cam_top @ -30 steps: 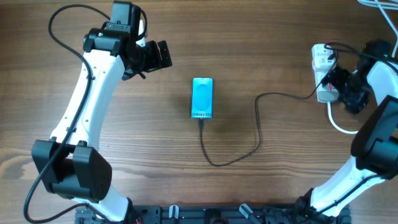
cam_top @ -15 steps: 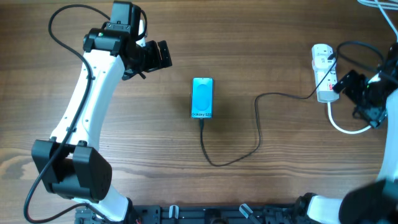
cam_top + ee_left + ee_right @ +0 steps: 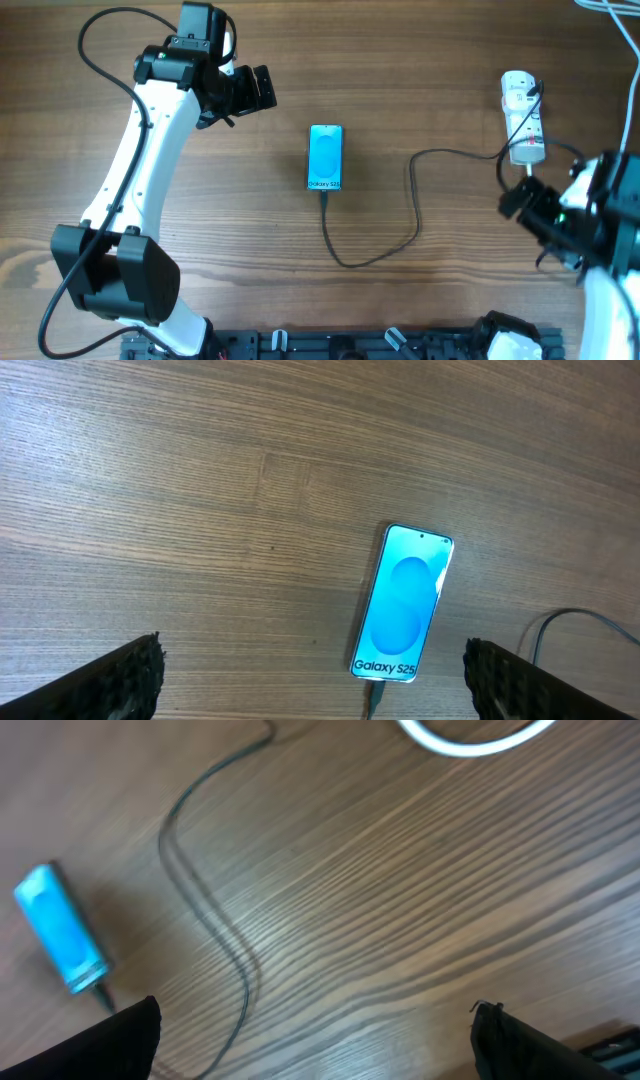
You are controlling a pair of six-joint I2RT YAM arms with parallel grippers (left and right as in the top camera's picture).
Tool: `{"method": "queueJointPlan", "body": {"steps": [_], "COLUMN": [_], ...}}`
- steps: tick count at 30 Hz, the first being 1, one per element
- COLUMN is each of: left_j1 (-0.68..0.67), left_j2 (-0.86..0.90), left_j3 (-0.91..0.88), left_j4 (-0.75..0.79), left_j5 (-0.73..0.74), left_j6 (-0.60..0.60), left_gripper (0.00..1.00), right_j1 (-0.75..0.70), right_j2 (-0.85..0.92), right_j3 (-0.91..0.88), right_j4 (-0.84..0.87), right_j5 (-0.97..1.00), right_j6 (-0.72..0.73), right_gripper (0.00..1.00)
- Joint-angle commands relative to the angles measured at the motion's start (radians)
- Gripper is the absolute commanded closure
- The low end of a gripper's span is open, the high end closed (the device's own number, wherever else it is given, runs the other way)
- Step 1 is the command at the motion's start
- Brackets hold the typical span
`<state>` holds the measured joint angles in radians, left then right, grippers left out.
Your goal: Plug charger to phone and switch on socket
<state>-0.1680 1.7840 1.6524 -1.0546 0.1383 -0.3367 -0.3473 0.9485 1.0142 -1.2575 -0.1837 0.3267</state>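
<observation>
Phone (image 3: 326,158) sits mid-table with the charger (image 3: 380,255) plugged into its near end, slack looping toward the socket (image 3: 522,118) by the far right corner. My left gripper (image 3: 264,88) hangs spread and empty toward the far edge, out of the way. My right gripper (image 3: 518,197) is spread too, by the right edge, handy for the switch.

Matt wood-grain table (image 3: 430,80), glossy glass-fronted phone (image 3: 325,157).

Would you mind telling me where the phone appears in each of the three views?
Overhead: the phone lies near the picture's centre, upright in the frame.
Left wrist: the phone is right of centre, in the lower half.
Right wrist: the phone is at the far left edge, blurred.
Shared landmark: the charger leaving the phone's lower end shows in all three.
</observation>
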Motion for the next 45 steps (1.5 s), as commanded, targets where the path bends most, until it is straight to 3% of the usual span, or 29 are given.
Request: {"method": "queueJointPlan", "body": {"steps": [1,9,19,45], "left_j1": [-0.003,-0.003,-0.003,-0.003], "left_j2": [0.006,0.006,0.006,0.006], "left_j3": [-0.003,-0.003,-0.003,-0.003], "left_j4": [-0.001,-0.001,-0.001,-0.001], "left_j5": [-0.010,-0.010,-0.010,-0.010], "left_j6": [-0.012,-0.012,-0.012,-0.012], "left_gripper": [0.00,0.00,0.00,0.00], "right_j1": [0.004,0.004,0.004,0.004], "right_j2": [-0.145,-0.246,-0.243,-0.243], "right_j3": [-0.032,-0.033,-0.034,-0.034], "right_j4": [-0.002,-0.019,-0.042,-0.042], "right_j5": [-0.088,-0.088,-0.087,-0.080], "right_j6": [-0.010,0.001,0.205,0.204], "right_gripper": [0.00,0.00,0.00,0.00]}}
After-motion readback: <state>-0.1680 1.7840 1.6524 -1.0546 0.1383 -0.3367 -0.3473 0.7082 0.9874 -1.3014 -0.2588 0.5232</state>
